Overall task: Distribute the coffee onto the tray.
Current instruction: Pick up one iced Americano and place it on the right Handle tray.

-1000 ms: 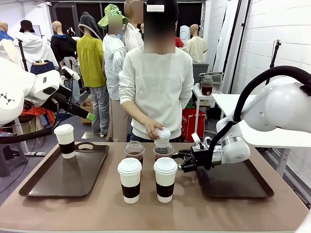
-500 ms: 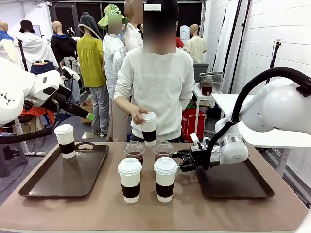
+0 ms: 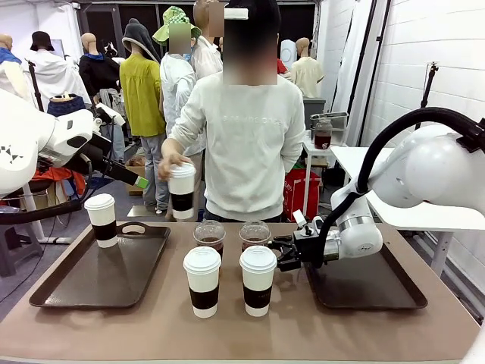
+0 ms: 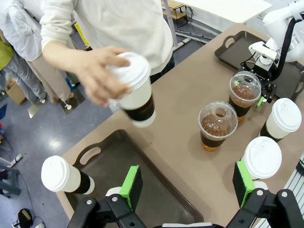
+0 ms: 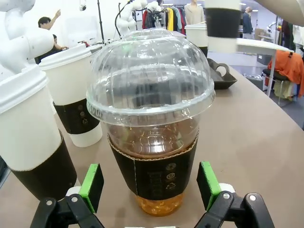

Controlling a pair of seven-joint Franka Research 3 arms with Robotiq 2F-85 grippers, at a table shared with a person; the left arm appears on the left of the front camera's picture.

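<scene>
Clear plastic dome-lidded cup of brown drink point(image 5: 151, 118) stood on the worktop point(image 3: 303, 334), between the open fingers of the right gripper point(image 5: 150, 184). Green pads flanked its dark sleeve, seemingly not touching.

Just beside that cup, robot side: a white paper cup with brown band and white lid point(image 3: 258, 279). A twin paper cup point(image 3: 202, 280) stood left of it. A second dome-lidded cup point(image 3: 209, 235) stood just left of the first. Right of the first cup: a bare dark tray point(image 3: 364, 284). Well left: a dark brown handled tray point(image 3: 114, 273) bearing one paper cup point(image 3: 101, 220).

Left gripper point(image 4: 187, 185) hung above that tray, fingers apart, empty. The person's hand point(image 4: 92, 71) held a raised paper cup point(image 4: 137, 97) near it.

Risks, as judged:
- Hard squeeze could buckle thin plastic and pop the dome.
- A finger could clip the neighbouring paper cup.
- Left gripper could meet the person's hand.
</scene>
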